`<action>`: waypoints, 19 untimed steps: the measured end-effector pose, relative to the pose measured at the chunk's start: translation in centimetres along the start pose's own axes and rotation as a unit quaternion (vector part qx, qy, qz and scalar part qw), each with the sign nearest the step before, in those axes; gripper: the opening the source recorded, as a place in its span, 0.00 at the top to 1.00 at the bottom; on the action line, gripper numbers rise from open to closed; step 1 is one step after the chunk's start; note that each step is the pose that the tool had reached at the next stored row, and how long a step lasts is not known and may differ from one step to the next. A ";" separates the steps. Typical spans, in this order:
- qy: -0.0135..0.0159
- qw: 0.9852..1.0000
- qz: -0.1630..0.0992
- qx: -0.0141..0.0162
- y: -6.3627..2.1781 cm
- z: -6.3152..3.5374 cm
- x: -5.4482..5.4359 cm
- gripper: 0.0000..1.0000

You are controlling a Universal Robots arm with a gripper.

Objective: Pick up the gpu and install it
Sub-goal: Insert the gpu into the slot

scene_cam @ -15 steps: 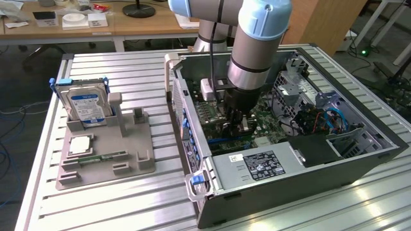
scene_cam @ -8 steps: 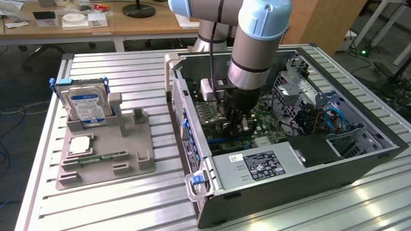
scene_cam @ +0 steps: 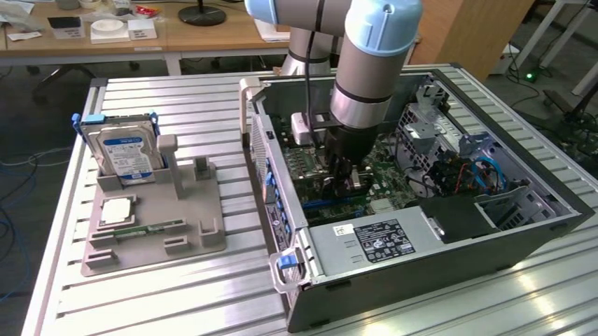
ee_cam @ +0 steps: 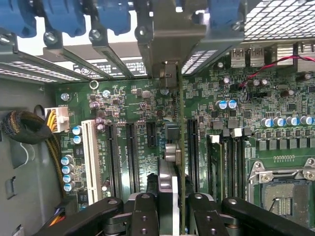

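Fingers: mine are clamped on the gpu, one pad each side of the thin card, which I see edge-on running straight out from between them.

Gpu place: inside the open case, held upright over the motherboard; in the exterior view it sits just below my wrist, near the case's middle.

Key relation: the card's long axis lies parallel to the black expansion slots and points toward 12 o'clock, at the rear slot wall. Its bottom edge looks lined up with a slot, though I cannot tell whether it is seated or just above.

Bracket end: the far end meets the metal rear wall beneath the blue clips.

Neighbours: white slot and capacitors at 9 o'clock; memory slots close at 3 o'clock; CPU socket further out that way.

In the way: a braided cable bundle hangs far off at 9 o'clock, clear of the card.

Outside the case: hard drive stands in the grey fixture on the tabletop, at the exterior view's left.
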State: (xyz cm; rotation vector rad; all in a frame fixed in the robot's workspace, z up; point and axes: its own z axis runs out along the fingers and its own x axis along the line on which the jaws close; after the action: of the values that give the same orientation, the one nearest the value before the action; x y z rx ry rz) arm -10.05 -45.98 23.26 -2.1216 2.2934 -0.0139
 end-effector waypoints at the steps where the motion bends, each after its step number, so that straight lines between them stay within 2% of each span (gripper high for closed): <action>1: 0.000 1.000 0.000 0.000 -0.01 0.00 0.0 0.72; 19: 0.000 1.000 0.000 0.000 0.01 0.43 0.0 0.72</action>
State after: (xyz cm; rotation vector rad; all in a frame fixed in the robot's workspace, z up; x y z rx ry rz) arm -10.05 -45.95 22.84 -2.1216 2.2935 -0.0141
